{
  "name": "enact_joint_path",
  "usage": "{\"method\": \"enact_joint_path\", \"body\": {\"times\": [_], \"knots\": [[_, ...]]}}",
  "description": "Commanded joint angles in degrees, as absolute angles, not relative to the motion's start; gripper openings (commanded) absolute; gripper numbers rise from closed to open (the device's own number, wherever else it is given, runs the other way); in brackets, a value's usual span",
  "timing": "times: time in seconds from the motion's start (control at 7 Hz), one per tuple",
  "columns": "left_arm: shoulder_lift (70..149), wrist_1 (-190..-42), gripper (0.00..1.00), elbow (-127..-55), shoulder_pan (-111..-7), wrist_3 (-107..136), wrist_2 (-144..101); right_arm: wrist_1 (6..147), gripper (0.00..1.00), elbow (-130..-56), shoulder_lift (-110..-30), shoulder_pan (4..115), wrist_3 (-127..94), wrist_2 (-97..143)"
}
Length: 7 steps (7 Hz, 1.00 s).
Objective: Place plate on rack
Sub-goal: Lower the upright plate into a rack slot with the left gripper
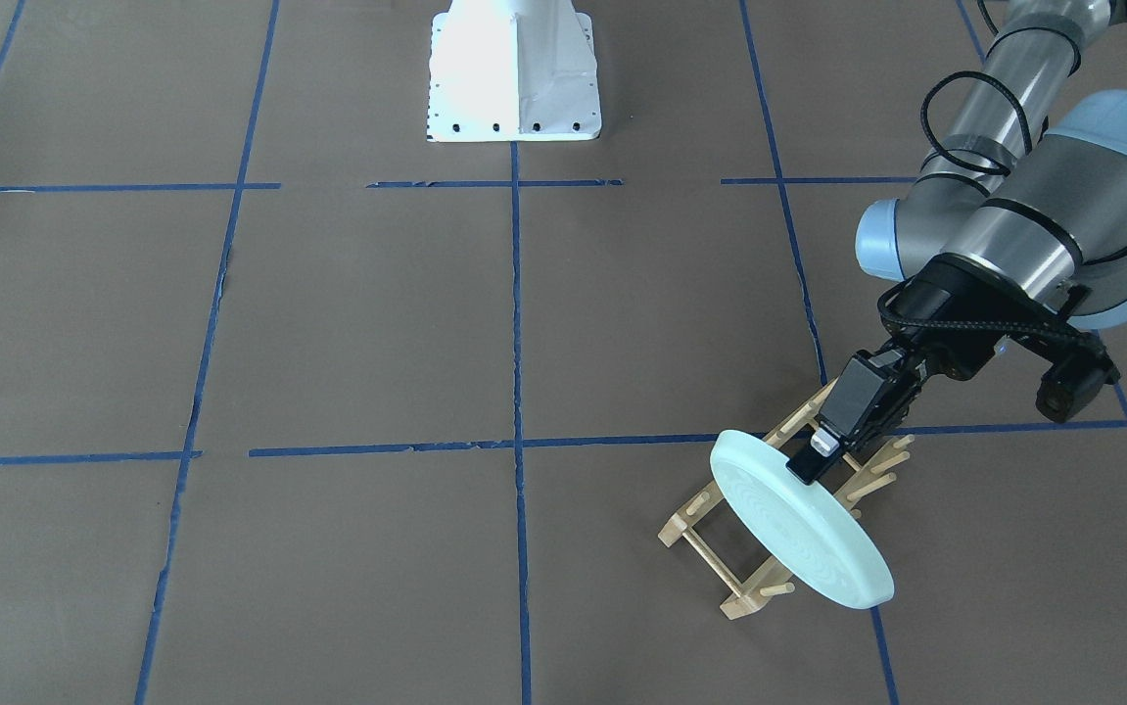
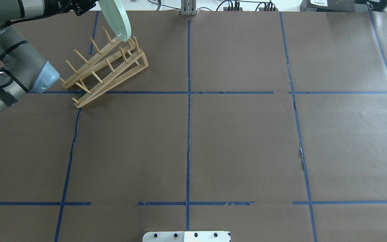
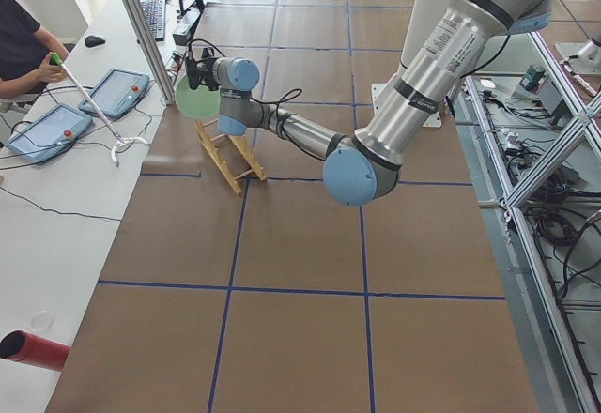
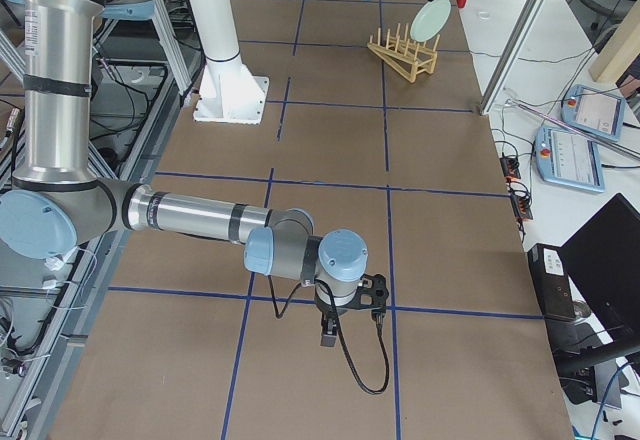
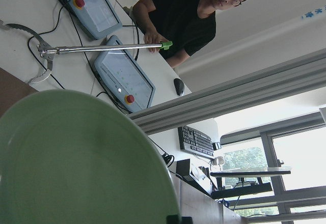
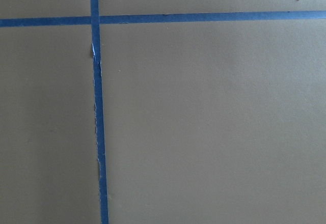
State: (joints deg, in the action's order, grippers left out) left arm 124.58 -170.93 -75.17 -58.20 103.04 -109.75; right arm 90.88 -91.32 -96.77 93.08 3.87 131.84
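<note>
**Plate held tilted over rack, not yet slotted**

The left gripper (image 1: 813,455) is closed on the rim of the mint-green plate (image 1: 798,519). The plate hangs tilted just below the gripper, over one end of the wooden rack (image 1: 696,516). The rim may land on peg tops instead of between them, or shove the light rack along the surface (image 1: 377,323). An operator (image 5: 188,15) sits beyond the gripper. The right gripper (image 4: 330,332) hangs well apart; I cannot tell whether it is open or closed.

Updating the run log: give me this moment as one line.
left gripper: shut on plate | plate: tilted on edge over rack end, not released | right gripper: state unclear, over table
</note>
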Motion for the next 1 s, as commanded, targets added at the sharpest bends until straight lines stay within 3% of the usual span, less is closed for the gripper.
{"method": "enact_joint_path", "body": {"times": [0.0,0.71,0.86], "knots": [[124.3,-170.9,0.0,-73.6,-57.1,102.9,-109.7,90.9,1.0,-91.3,-96.8,93.1,3.9,131.8],[123.9,-171.4,0.0,-72.2,-55.0,102.8,-108.3,90.9,1.0,-91.3,-96.8,93.1,3.9,131.8],[123.8,-171.3,0.08,-72.2,-55.0,102.7,-108.3,90.9,1.0,-91.3,-96.8,93.1,3.9,131.8]]}}
